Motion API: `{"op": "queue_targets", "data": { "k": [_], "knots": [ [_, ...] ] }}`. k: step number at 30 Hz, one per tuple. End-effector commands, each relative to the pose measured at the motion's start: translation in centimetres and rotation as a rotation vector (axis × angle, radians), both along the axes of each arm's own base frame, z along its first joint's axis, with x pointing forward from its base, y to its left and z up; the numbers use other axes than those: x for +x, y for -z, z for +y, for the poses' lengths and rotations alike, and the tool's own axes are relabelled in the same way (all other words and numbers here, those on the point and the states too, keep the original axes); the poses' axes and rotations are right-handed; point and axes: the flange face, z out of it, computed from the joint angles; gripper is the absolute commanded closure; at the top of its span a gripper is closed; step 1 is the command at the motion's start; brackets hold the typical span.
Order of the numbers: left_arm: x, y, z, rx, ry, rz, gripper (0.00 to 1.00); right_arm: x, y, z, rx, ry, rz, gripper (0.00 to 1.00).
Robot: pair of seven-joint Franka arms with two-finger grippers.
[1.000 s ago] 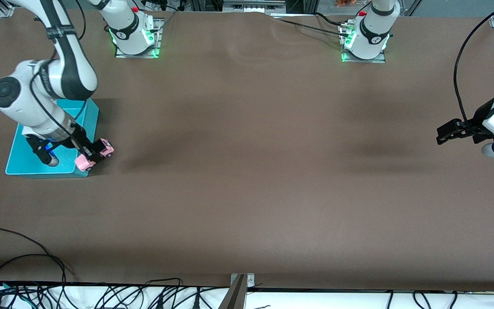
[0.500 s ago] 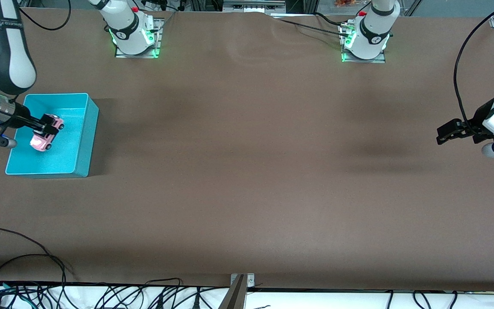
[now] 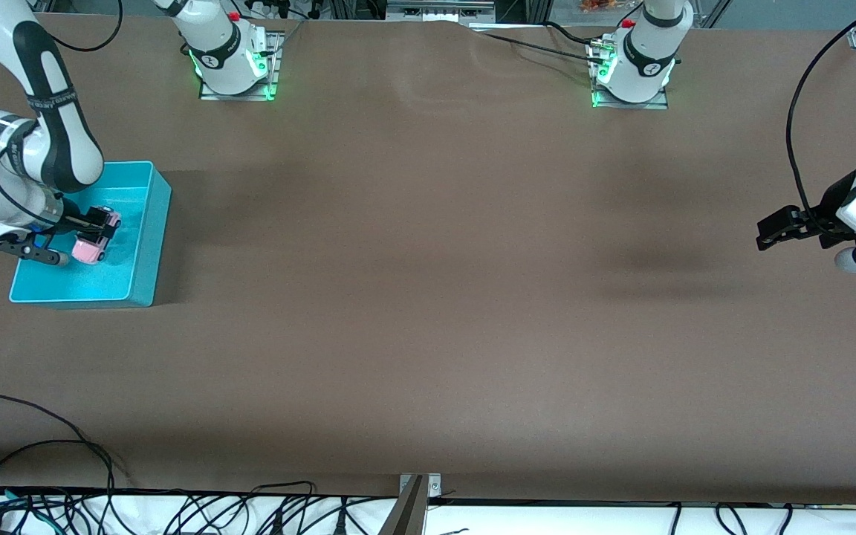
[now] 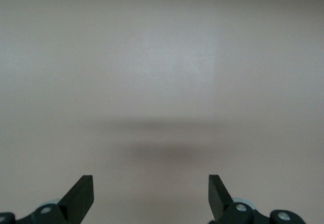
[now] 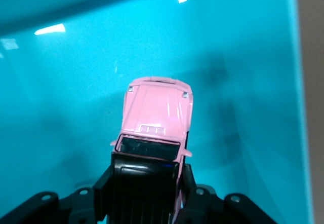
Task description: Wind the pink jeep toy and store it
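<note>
Hanging over the inside of the teal bin (image 3: 142, 245), the jeep (image 3: 93, 244) is pinched at its black-roofed rear by the right gripper (image 3: 99, 227). Left gripper (image 3: 770, 231) waits, fingers spread, above bare table (image 3: 428, 297) at the left arm's end.

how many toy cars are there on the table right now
1. The pink jeep toy is held by the right gripper inside the teal bin. The left gripper waits, open, over bare table.
</note>
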Motion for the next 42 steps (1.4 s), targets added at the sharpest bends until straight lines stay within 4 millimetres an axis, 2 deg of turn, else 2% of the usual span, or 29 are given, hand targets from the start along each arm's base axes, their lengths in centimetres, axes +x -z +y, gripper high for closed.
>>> {"op": "queue_targets", "data": {
  "k": [1, 6, 24, 32, 36, 42],
  "knots": [
    [-0.5, -0.2, 0.1, -0.021, 0.011, -0.004, 0.0, -0.5, 0.7, -0.3, -0.009, -0.018, 0.019, 1.0],
    [-0.5, -0.2, 0.1, -0.021, 0.011, -0.004, 0.0, -0.4, 1.5, 0.0, -0.007, -0.021, 0.027, 1.0],
    [-0.5, -0.2, 0.1, -0.021, 0.011, -0.004, 0.0, -0.1, 1.7, 0.1, -0.011, 0.011, 0.005, 1.0],
    [-0.5, -0.2, 0.1, -0.021, 0.011, -0.004, 0.0, -0.3, 3.1, 0.2, -0.014, 0.011, 0.017, 0.98],
    [-0.5, -0.2, 0.1, -0.021, 0.011, -0.004, 0.0, -0.7, 4.7, 0.2, -0.014, 0.009, 0.039, 0.98],
    [-0.5, -0.2, 0.1, -0.021, 0.011, -0.004, 0.0, -1.1, 4.8, -0.7, -0.014, 0.026, 0.04, 0.98]
  ]
}}
